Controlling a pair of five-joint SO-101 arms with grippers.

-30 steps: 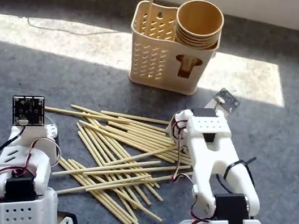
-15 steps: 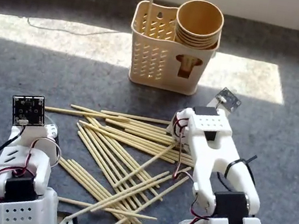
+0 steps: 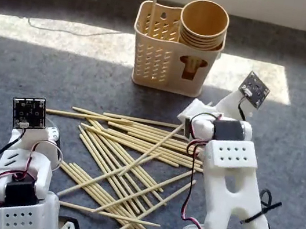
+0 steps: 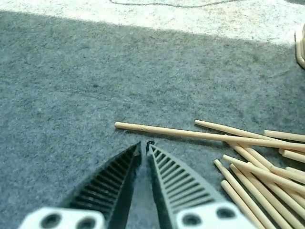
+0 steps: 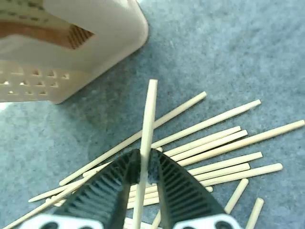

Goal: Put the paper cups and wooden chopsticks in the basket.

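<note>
The cream basket (image 3: 156,62) stands at the back, with stacked paper cups (image 3: 204,20) in one side and a chopstick (image 3: 154,3) upright in the other. Many wooden chopsticks (image 3: 127,163) lie scattered on the carpet between the arms. My right gripper (image 5: 144,155) is shut on one chopstick (image 5: 149,112), whose free end points toward the basket's corner (image 5: 114,43). The right arm (image 3: 231,157) is raised over the right edge of the pile. My left gripper (image 4: 144,145) is shut on nothing, low over the carpet, just short of the end of a chopstick (image 4: 190,133).
The floor is grey carpet (image 3: 301,139) with a sunlit strip (image 3: 54,36) behind the basket. A thin cable (image 3: 67,31) lies at the back left. Bare carpet stretches to the left (image 4: 71,81) of the pile.
The right arm has risen and swung toward the basket with one chopstick in its gripper. Several chopsticks in the pile shifted and spread. The left arm has not moved.
</note>
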